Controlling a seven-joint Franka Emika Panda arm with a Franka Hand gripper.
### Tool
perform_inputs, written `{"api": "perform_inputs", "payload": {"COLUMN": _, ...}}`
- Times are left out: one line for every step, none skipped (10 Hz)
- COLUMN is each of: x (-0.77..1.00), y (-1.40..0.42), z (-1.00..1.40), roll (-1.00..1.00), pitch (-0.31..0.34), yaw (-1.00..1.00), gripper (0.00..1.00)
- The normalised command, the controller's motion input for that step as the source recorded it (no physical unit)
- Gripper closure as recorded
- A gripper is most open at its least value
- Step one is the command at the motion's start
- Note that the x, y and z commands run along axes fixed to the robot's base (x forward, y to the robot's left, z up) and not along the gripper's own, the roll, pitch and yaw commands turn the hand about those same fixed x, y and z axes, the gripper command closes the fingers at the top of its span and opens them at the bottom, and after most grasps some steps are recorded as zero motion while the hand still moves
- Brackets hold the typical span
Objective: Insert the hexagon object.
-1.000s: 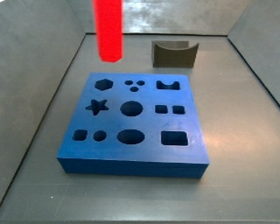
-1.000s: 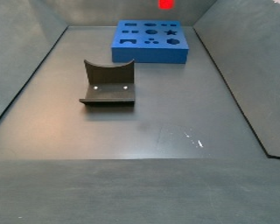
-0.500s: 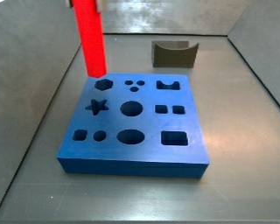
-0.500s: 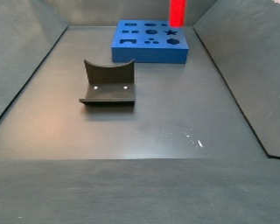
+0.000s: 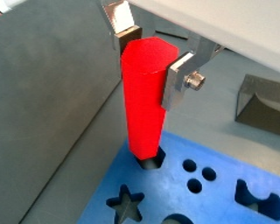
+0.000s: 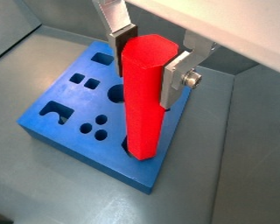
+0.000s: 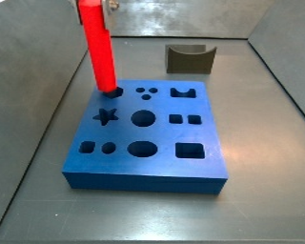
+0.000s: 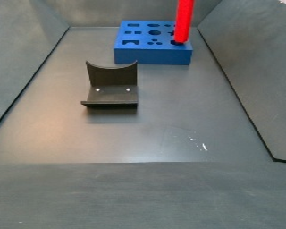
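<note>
In both wrist views the gripper (image 5: 154, 54) clamps the upright red peg (image 5: 143, 101), whose tip is just above the blue block's (image 6: 63, 122) hexagonal hole. In both side views the peg (image 7: 99, 52) is held above the block's (image 7: 155, 162) corner on a plain grey floor (image 8: 170, 125), the fixture (image 8: 111, 85) well apart from the block; no writing shows.

Peg held just above the block's corner hole

The hexagon object (image 7: 99, 50) is held upright with its lower end just above the hexagonal hole at a far corner of the block (image 7: 149, 143), beside the star cutout (image 7: 107, 116); both wrist views show its tip above that hole (image 6: 140, 150). The gripper (image 5: 147, 54) clasps the peg's upper part from above, a finger plate on either side. The fixture (image 8: 111, 85) stands on the floor well apart from the block (image 8: 152, 43); in a side view it sits behind the block (image 7: 190, 58).
</note>
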Motion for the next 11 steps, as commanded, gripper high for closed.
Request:
{"api": "perform_inputs", "payload": {"x": 0.12, "y": -0.06, "z": -0.30, "roll": -0.12, "pitch": 0.000, "yaw": -0.19, "gripper": 1.00}}
{"api": "perform_inputs", "payload": {"x": 0.12, "y": -0.01, "z": -0.31, "roll": -0.12, "pitch": 0.000, "yaw": -0.28, "gripper": 1.00}}
{"api": "perform_inputs", "payload": {"x": 0.11, "y": 0.00, "z": -0.28, "roll": -0.07, "pitch": 0.000, "yaw": -0.34, "gripper": 1.00}}
{"api": "perform_inputs", "payload": {"x": 0.13, "y": -0.01, "z": -0.37, "roll": -0.14, "pitch": -0.009, "yaw": -0.33, "gripper": 1.00}}
{"api": "perform_inputs", "payload": {"x": 0.15, "y": 0.00, "z": -0.37, "roll": -0.16, "pitch": 0.000, "yaw": -0.35, "gripper": 1.00}}
{"api": "perform_inputs", "payload": {"x": 0.15, "y": -0.02, "z": -0.41, "roll": -0.11, "pitch": 0.000, "yaw": -0.37, "gripper": 1.00}}
{"api": "perform_inputs", "payload": {"x": 0.16, "y": 0.00, "z": -0.43, "roll": -0.11, "pitch": 0.000, "yaw": -0.35, "gripper": 1.00}}
{"api": "perform_inputs", "payload": {"x": 0.06, "y": 0.00, "z": -0.49, "roll": -0.09, "pitch": 0.000, "yaw": -0.30, "gripper": 1.00}}
{"api": "perform_inputs", "payload": {"x": 0.00, "y": 0.00, "z": -0.64, "roll": -0.09, "pitch": -0.017, "yaw": -0.24, "gripper": 1.00}}
{"api": "perform_inputs", "payload": {"x": 0.00, "y": 0.00, "z": -0.80, "roll": -0.08, "pitch": -0.050, "yaw": -0.24, "gripper": 1.00}}
{"api": "perform_inputs", "payload": {"x": -0.02, "y": 0.00, "z": -0.53, "roll": -0.07, "pitch": -0.080, "yaw": -0.19, "gripper": 1.00}}
